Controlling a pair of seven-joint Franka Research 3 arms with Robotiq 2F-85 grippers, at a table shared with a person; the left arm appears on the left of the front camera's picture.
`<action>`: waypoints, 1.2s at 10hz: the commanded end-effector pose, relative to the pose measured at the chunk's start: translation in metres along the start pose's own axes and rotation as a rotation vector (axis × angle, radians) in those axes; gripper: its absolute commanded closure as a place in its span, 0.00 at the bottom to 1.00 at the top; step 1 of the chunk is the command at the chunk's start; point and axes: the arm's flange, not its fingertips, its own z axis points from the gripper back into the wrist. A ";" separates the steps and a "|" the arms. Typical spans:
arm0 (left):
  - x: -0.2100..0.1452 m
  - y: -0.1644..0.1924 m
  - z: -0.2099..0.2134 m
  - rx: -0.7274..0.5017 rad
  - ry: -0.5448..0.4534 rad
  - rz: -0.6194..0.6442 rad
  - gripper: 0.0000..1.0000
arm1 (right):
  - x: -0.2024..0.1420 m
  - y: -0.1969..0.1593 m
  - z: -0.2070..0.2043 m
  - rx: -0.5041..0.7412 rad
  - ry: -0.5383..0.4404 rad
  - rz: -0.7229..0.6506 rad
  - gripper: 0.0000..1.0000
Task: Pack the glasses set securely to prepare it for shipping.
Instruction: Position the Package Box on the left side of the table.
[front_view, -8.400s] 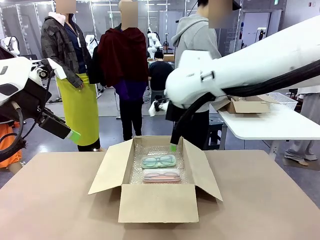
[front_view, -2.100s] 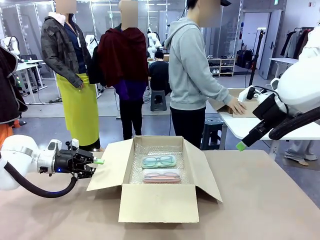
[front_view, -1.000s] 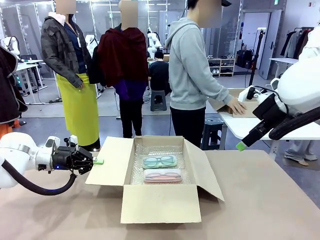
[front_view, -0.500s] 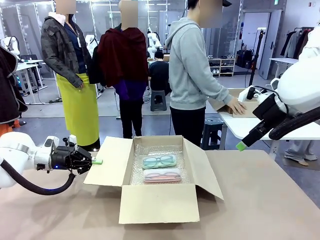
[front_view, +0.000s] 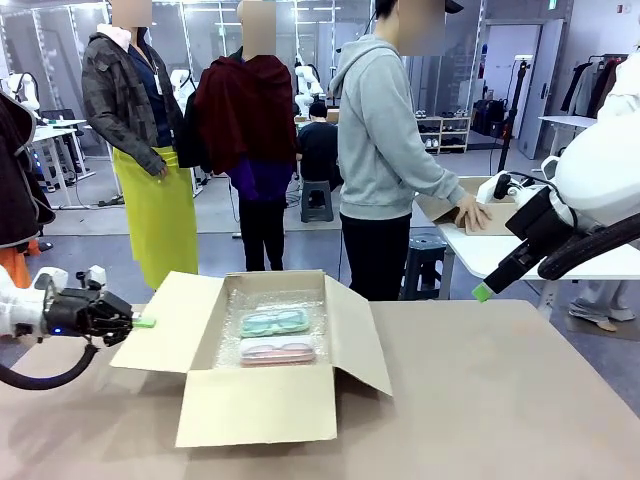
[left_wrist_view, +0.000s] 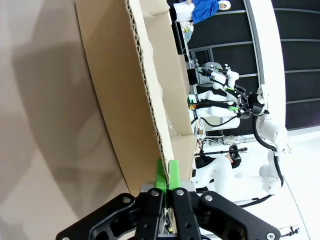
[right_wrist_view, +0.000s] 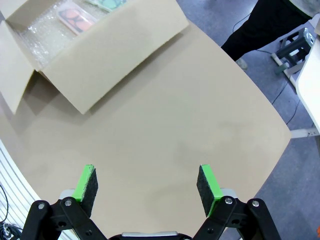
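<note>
An open cardboard box (front_view: 255, 405) sits left of the table's middle, lined with bubble wrap (front_view: 232, 330). The glasses set lies flat inside it: the teal-green case (front_view: 274, 322) farther back, the pink case (front_view: 277, 351) nearer me. My left gripper (front_view: 140, 322) reaches in low from the left and is shut on the box's left flap (front_view: 165, 325). In the left wrist view its green pads (left_wrist_view: 165, 172) pinch the flap's corrugated edge (left_wrist_view: 150, 105). My right gripper (front_view: 483, 292) hangs open above the table's right side; below it are bare tabletop and the box (right_wrist_view: 100, 50).
A person in a grey hoodie (front_view: 385, 150) stands beyond the far edge, one hand on another cardboard box (front_view: 470, 212) on a white side table (front_view: 540, 255). Clothed mannequins stand farther back. Bare tabletop (front_view: 500, 400) spreads right of the box.
My left gripper has drawn back to the left with the flap in its grip, dragging the whole box leftward across the table. The right arm has moved up and away to the right.
</note>
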 end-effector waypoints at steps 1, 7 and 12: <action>-0.001 0.000 0.030 -0.007 0.030 -0.002 0.98 | 0.002 0.001 0.001 0.002 0.013 -0.008 0.00; -0.028 0.023 0.164 0.046 -0.017 0.024 0.98 | 0.002 0.001 0.001 0.002 0.013 -0.008 0.00; -0.041 0.028 0.240 0.008 -0.016 0.042 0.98 | 0.002 0.001 0.001 0.002 0.013 -0.008 0.00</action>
